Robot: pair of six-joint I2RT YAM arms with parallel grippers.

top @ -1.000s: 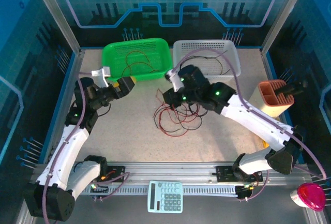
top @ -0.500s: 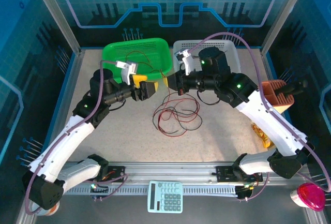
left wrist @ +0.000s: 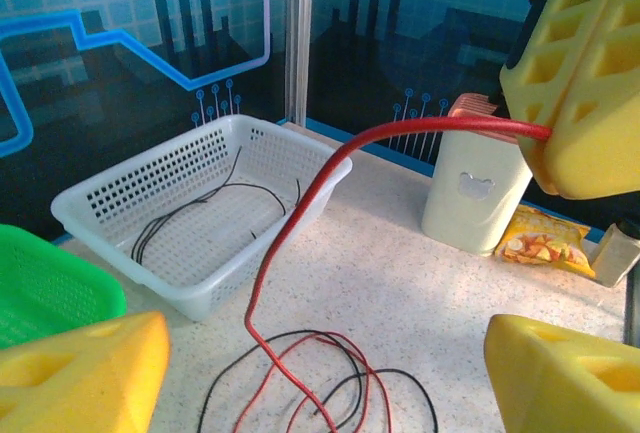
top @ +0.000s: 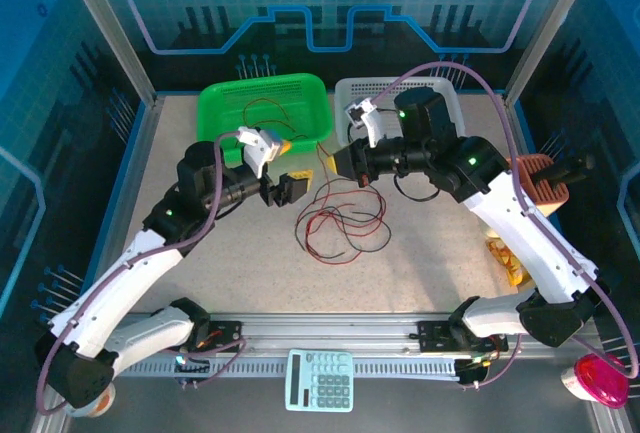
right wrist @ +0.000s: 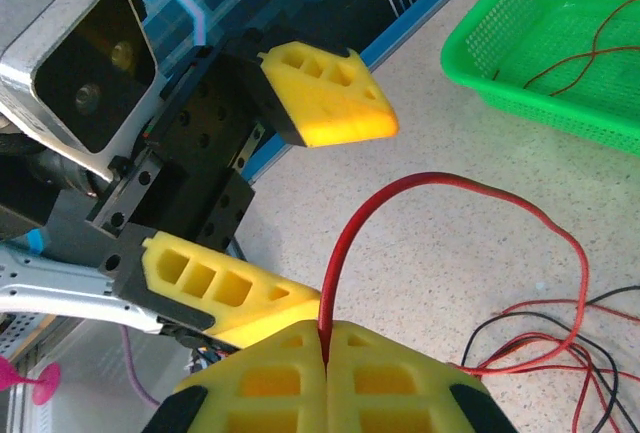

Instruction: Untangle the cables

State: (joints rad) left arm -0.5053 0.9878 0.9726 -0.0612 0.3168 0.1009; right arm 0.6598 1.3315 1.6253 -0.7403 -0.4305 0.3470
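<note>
Thin red and black cables [top: 338, 223] are lying in loose loops at the table's [top: 250, 273] middle; one red one is bending upward

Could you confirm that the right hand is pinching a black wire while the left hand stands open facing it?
Not quite: the colour is wrong. The right wrist view shows the right hand shut on a red wire, not a black one, which arches up from between its pads, while the left hand stands open facing it.
</note>
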